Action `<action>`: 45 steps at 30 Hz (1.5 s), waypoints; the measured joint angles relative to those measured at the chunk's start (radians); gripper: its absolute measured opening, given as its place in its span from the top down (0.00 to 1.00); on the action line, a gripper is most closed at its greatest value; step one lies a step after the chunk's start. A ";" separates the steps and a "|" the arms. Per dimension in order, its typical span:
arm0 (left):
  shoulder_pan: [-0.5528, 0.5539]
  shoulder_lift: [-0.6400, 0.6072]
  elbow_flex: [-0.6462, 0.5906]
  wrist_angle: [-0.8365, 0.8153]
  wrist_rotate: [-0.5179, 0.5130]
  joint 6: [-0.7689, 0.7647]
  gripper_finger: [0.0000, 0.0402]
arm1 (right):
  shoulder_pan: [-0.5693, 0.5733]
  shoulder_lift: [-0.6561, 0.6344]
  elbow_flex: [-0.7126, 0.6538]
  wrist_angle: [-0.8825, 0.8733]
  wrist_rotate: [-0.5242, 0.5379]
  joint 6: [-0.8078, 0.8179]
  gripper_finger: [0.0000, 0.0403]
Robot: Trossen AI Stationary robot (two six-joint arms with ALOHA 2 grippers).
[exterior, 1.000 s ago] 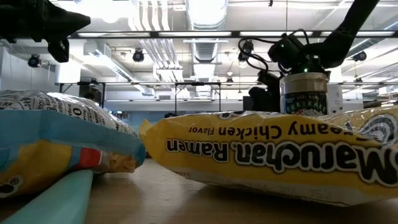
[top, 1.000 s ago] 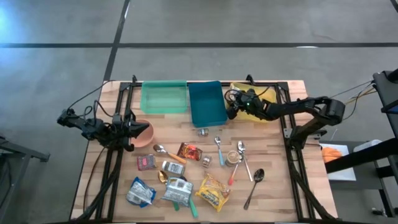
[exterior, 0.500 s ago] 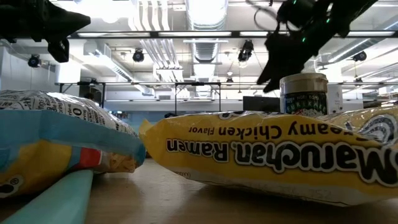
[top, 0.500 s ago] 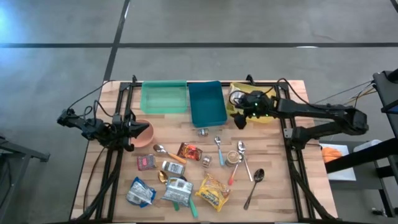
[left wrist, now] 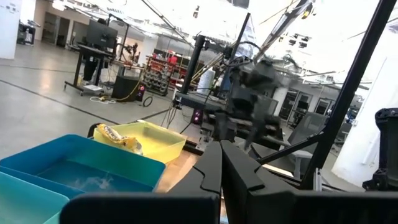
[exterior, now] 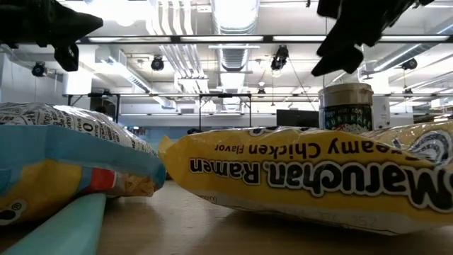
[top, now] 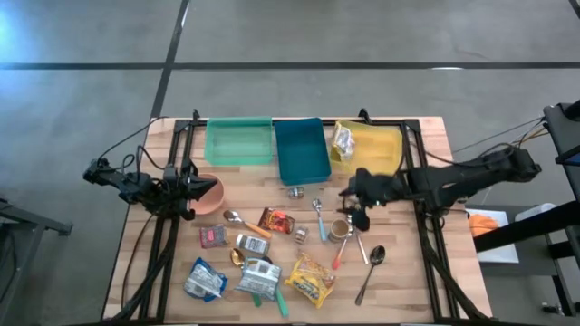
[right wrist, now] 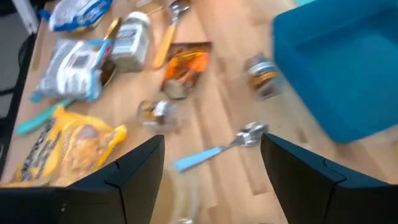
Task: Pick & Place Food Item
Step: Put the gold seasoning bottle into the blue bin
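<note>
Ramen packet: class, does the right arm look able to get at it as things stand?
Probably yes. The right gripper hangs open above the spoons, and the ramen packet lies uncovered toward the front edge, with nothing on top.

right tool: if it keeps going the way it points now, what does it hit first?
Likely the blue-handled spoon, lying centred ahead of the open right tool on the table. The small can lies just beyond. Depth is unclear, so the bare wood might come first.
</note>
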 joint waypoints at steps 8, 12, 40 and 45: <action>0.000 0.000 0.000 0.011 0.000 -0.070 0.99 | 0.242 0.139 0.119 -0.045 0.210 0.035 0.35; 0.000 0.000 0.002 0.013 0.006 -0.089 0.99 | 0.315 0.229 0.224 -0.222 0.333 0.086 0.35; 0.000 0.007 0.075 0.000 0.023 0.004 0.99 | 0.299 0.439 0.548 -0.623 0.292 0.493 0.35; 0.000 0.006 0.079 0.000 0.031 0.004 0.99 | 0.272 0.440 0.547 -0.640 0.238 0.507 0.35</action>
